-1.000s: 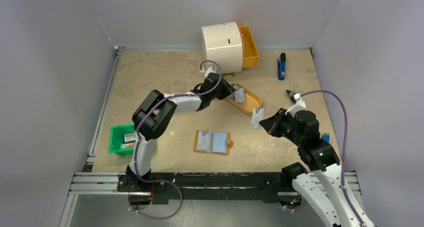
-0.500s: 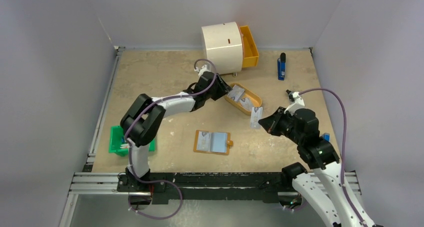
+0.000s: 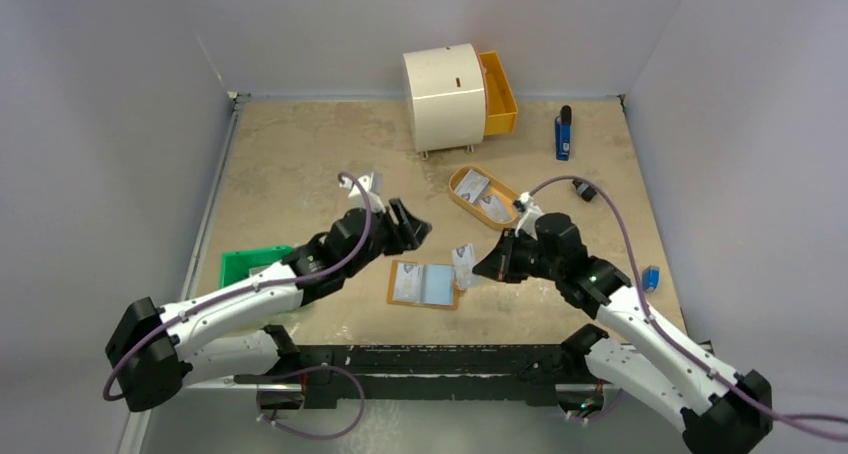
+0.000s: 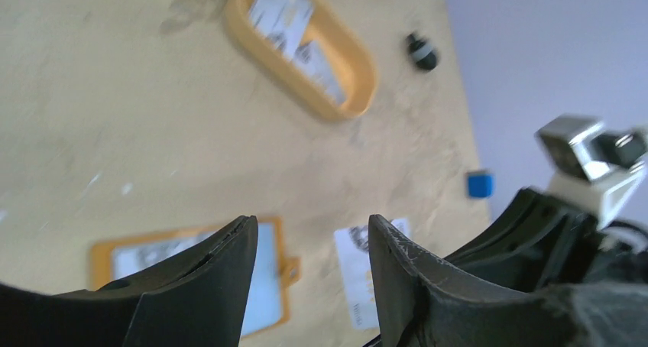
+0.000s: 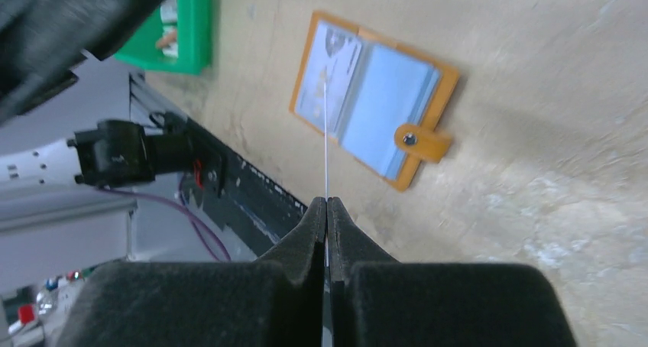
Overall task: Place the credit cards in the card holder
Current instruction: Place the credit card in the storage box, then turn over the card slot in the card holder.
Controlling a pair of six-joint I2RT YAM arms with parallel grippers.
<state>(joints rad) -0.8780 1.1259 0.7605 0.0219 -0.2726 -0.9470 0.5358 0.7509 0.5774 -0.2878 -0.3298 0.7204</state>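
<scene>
Pinches a pale credit card (image 3: pixel 462 264) edge-on in the right gripper (image 5: pixel 327 203), fingers pressed tight on it, just beside the right edge of the open tan card holder (image 3: pixel 425 285) lying near the table's front. Holds the left gripper (image 4: pixel 313 232) above the table just far-left of the holder, fingers spread apart on nothing. Shows more pale cards (image 4: pixel 281 11) lying in the orange oval tray (image 4: pixel 365 79), far and right of the holder.
</scene>
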